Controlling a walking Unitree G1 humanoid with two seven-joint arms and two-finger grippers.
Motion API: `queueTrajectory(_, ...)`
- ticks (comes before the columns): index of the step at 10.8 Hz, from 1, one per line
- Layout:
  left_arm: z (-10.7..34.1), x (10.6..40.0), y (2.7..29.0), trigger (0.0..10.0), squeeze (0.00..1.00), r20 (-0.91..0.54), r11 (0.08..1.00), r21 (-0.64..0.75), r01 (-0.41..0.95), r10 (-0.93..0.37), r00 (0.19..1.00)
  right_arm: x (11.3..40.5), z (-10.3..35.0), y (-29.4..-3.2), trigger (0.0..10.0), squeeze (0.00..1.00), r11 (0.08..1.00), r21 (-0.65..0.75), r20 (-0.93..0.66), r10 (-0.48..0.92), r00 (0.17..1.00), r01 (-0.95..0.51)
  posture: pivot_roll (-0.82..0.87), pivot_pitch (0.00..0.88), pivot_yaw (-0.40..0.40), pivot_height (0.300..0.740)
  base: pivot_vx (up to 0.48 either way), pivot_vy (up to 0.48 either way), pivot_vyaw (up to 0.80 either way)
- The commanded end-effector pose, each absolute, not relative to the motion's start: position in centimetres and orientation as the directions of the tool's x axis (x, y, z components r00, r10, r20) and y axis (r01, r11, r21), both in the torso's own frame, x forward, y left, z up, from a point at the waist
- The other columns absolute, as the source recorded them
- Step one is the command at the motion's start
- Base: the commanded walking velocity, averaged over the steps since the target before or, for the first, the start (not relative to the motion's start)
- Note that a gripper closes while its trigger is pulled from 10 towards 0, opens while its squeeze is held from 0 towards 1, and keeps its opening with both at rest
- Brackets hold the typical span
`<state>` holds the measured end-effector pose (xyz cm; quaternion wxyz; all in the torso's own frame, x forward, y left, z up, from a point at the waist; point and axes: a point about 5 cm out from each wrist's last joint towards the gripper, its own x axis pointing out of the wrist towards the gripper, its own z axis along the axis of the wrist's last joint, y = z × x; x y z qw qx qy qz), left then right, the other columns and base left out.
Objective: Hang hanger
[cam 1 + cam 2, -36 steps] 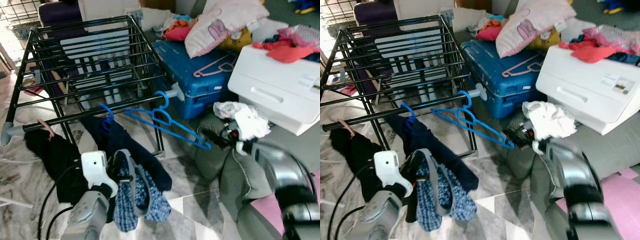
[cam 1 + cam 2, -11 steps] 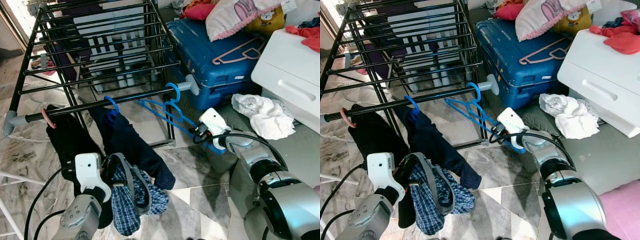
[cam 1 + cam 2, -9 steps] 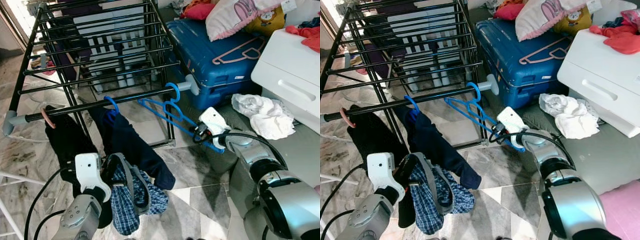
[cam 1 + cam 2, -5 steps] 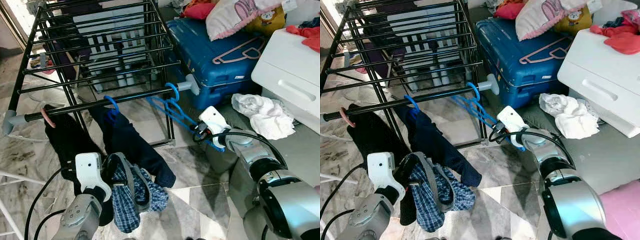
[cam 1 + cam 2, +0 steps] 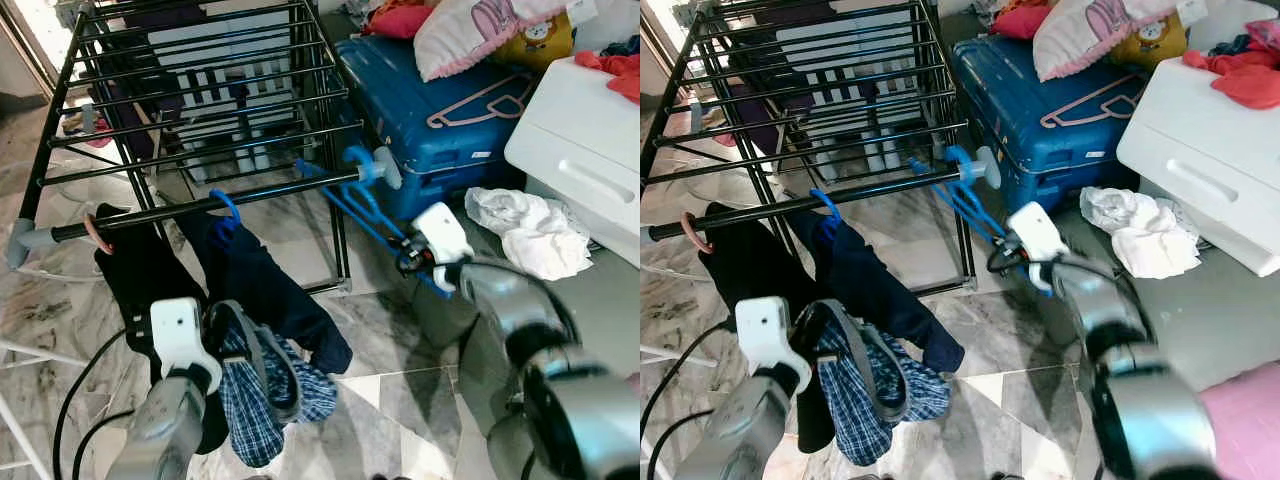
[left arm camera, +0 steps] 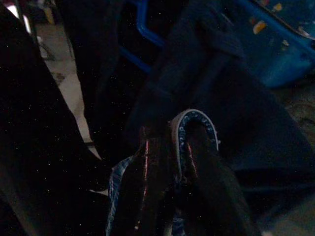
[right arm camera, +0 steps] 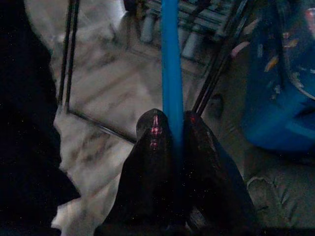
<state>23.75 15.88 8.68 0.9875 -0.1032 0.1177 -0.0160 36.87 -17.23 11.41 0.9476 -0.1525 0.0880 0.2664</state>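
An empty blue hanger [image 5: 375, 215] has its hook at the right end of the black drying rack's front rail [image 5: 190, 207], beside the grey end cap. My right gripper [image 5: 408, 262] is shut on the hanger's lower bar; the right wrist view shows the blue bar [image 7: 171, 64] pinched between the fingers [image 7: 152, 147]. My left gripper [image 5: 218, 330], low at the front left, is shut on a blue checked garment [image 5: 262, 405] by its grey waistband [image 6: 197, 120].
On the same rail hang a dark blue garment [image 5: 265, 290] on a blue hanger and a black garment [image 5: 135, 285] on a pink one. A blue suitcase [image 5: 430, 120], a white chest [image 5: 585, 150], a white cloth [image 5: 530, 232] and grey cushions crowd the right. Marble floor lies below.
My right gripper has shifted and dipped a little, swinging the blue hanger steeper; its hook has slid right along the rail toward the end cap. The left arm has moved a little too.
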Motion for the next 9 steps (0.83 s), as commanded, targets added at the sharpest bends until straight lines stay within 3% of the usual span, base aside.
queueTrajectory(1,8.7,24.0,16.3,10.0,0.0,-0.222,0.982,-0.191,-0.017,-0.026,0.975,37.4,13.2,-17.0,0.0,0.0,0.845,-0.224,-0.132,0.468,0.874,-0.486,0.0,0.029,0.064,0.74,0.0,0.0,0.0)
queueTrajectory(2,8.7,24.2,16.1,10.0,0.0,-0.22,0.982,-0.188,-0.02,-0.022,0.975,36.5,12.7,-16.6,3.1,0.0,0.852,-0.214,-0.093,0.47,0.878,-0.479,-0.01,0.019,0.065,0.74,0.0,0.0,0.0)
queueTrajectory(3,8.6,24.3,16.1,10.0,0.0,-0.219,0.983,-0.184,-0.024,-0.017,0.976,35.5,12.1,-16.4,4.4,0.0,0.86,-0.199,-0.076,0.465,0.882,-0.47,-0.01,0.017,0.063,0.74,0.0,0.0,0.0)
queueTrajectory(4,8.4,24.3,16.2,10.0,0.0,-0.223,0.983,-0.18,-0.038,-0.003,0.975,34.1,11.4,-16.1,8.3,0.0,0.885,-0.148,-0.07,0.435,0.898,-0.441,-0.02,0.017,0.058,0.74,0.0,0.0,0.0)
queueTrajectory(5,8.1,24.1,16.2,10.0,0.0,-0.242,0.98,-0.187,-0.068,0.021,0.97,32.6,10.6,-15.9,10.0,0.0,0.887,-0.162,-0.07,0.427,0.902,-0.432,-0.03,0.016,0.058,0.74,0.0,0.0,0.0)
queueTrajectory(9,7.6,24.8,16.0,10.0,0.0,-0.248,0.985,-0.153,-0.083,0.043,0.968,29.4,10.5,-14.7,10.0,0.0,0.911,-0.112,-0.082,0.389,0.917,-0.397,-0.06,0.0,0.062,0.74,0.0,0.0,0.0)
